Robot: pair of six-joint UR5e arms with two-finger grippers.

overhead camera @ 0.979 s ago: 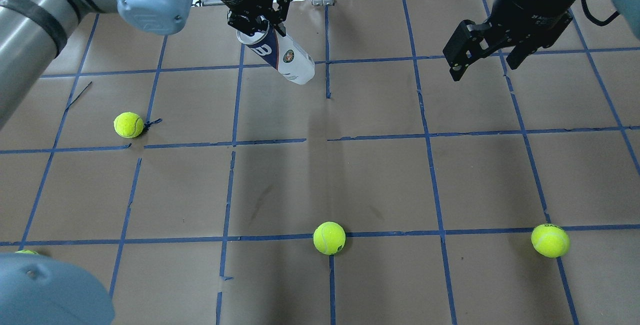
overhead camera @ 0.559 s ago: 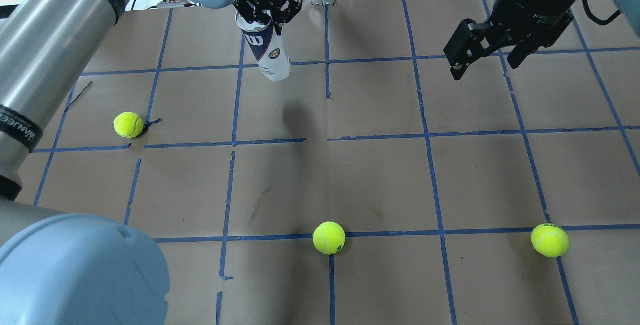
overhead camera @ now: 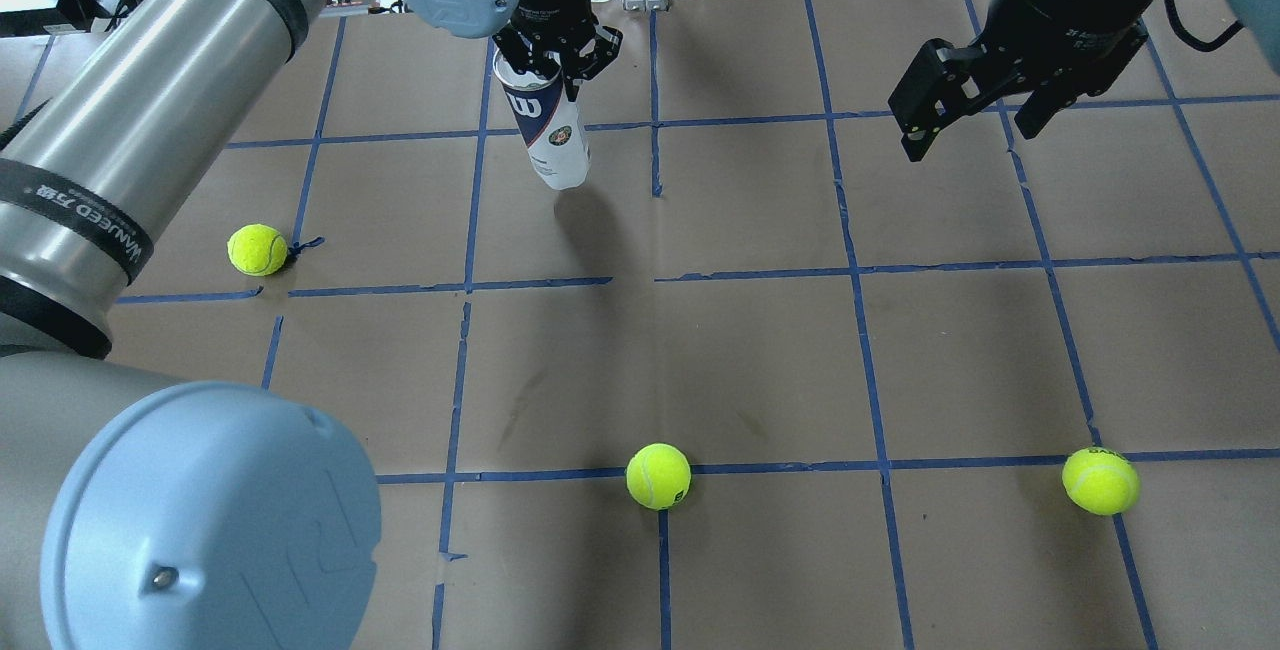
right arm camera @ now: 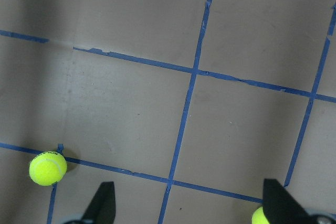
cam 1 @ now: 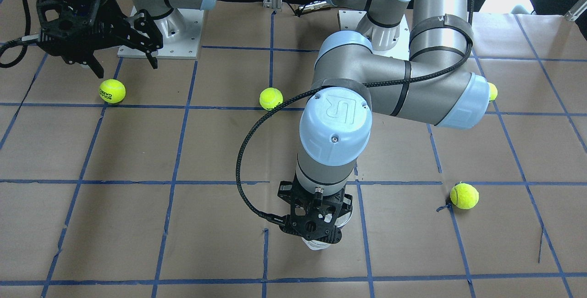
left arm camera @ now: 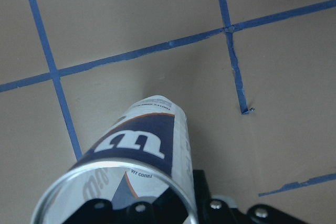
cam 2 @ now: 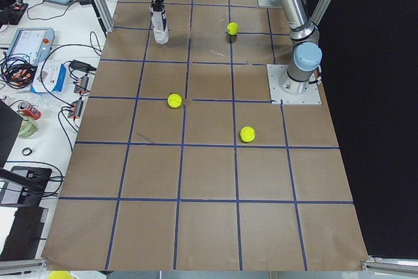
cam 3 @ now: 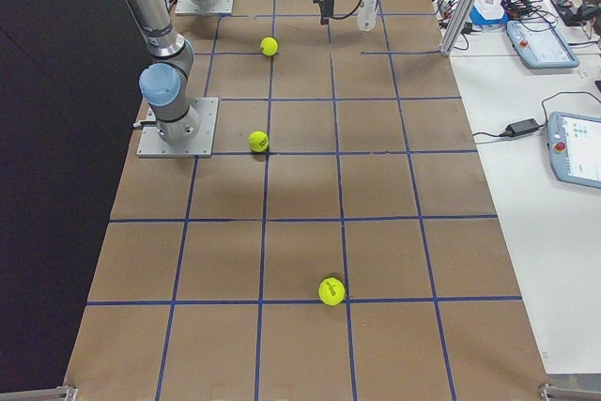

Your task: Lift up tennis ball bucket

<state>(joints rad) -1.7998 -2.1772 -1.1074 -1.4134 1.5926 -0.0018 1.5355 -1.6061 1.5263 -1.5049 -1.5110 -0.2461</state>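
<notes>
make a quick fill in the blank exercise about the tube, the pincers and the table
The left pincer grips the open top of the clear plastic cylindrical tube with a white and dark-blue label, whose big logo is the letter ___.
The right pincer is ___ and holds nothing.
The tape lines on the brown paper table are ___.
The overhead view shows ___ yellow-green tennis balls.
Missing words: W; open; blue; three.

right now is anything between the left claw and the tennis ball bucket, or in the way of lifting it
Nothing visible. The left claw is shut on the open top rim of the tennis ball bucket. The tennis balls lie well off to the sides, and the right claw hangs open far away.
</notes>
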